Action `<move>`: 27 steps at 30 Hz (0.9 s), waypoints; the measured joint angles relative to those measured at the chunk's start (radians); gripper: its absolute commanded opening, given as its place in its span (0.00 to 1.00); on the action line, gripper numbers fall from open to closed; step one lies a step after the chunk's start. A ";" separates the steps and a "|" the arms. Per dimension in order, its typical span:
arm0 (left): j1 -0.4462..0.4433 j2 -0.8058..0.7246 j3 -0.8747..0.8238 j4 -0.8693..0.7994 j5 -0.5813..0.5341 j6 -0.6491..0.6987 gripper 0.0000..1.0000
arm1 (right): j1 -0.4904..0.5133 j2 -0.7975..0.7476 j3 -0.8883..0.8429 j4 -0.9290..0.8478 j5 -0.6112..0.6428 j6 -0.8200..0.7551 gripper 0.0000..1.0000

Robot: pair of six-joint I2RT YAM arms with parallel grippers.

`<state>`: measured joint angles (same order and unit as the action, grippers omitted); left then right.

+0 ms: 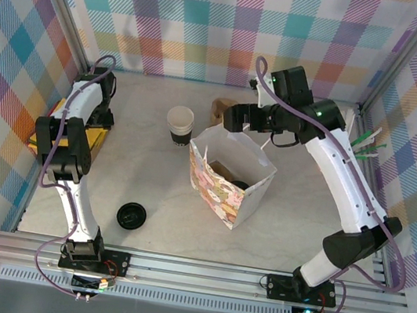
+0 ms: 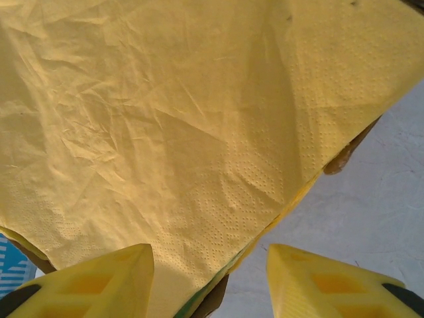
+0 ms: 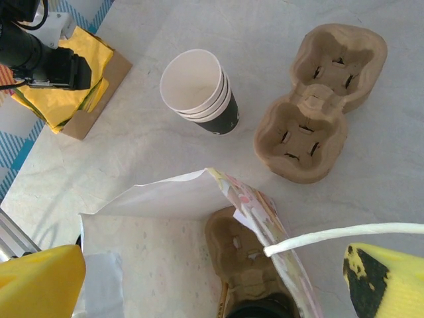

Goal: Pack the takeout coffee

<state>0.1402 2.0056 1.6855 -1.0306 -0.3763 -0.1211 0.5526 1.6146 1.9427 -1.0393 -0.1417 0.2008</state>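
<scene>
One takeout coffee [image 3: 260, 310] inside patterned bag [image 1: 222, 198]

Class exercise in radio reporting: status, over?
Left gripper open over yellow napkins. Right gripper open above bag. Takeout coffee in bag, barely showing. Bag handle under right gripper.

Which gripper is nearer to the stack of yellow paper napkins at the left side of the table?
Left. The left gripper hangs directly above the stack of yellow paper napkins; the right gripper is far across the table, over the open patterned paper bag.
</scene>
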 measured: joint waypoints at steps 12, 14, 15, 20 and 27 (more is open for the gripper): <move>0.000 0.002 -0.040 0.000 0.026 0.030 0.49 | -0.030 -0.034 -0.076 0.029 -0.031 0.001 0.99; 0.000 0.005 -0.040 0.000 0.022 0.033 0.49 | -0.030 -0.040 -0.084 0.032 -0.033 0.003 0.99; 0.000 0.007 -0.040 0.000 0.018 0.033 0.48 | -0.030 -0.043 -0.087 0.033 -0.035 0.004 0.99; 0.000 0.024 -0.040 0.000 -0.009 0.033 0.47 | -0.034 -0.060 -0.100 0.043 -0.037 0.005 0.99; 0.000 0.033 -0.047 0.001 -0.050 0.033 0.45 | -0.036 -0.068 -0.113 0.053 -0.040 0.012 0.99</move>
<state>0.1402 2.0384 1.6390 -1.0298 -0.4259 -0.0883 0.5163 1.5471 1.8294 -0.9859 -0.1818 0.2127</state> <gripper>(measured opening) 0.466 0.993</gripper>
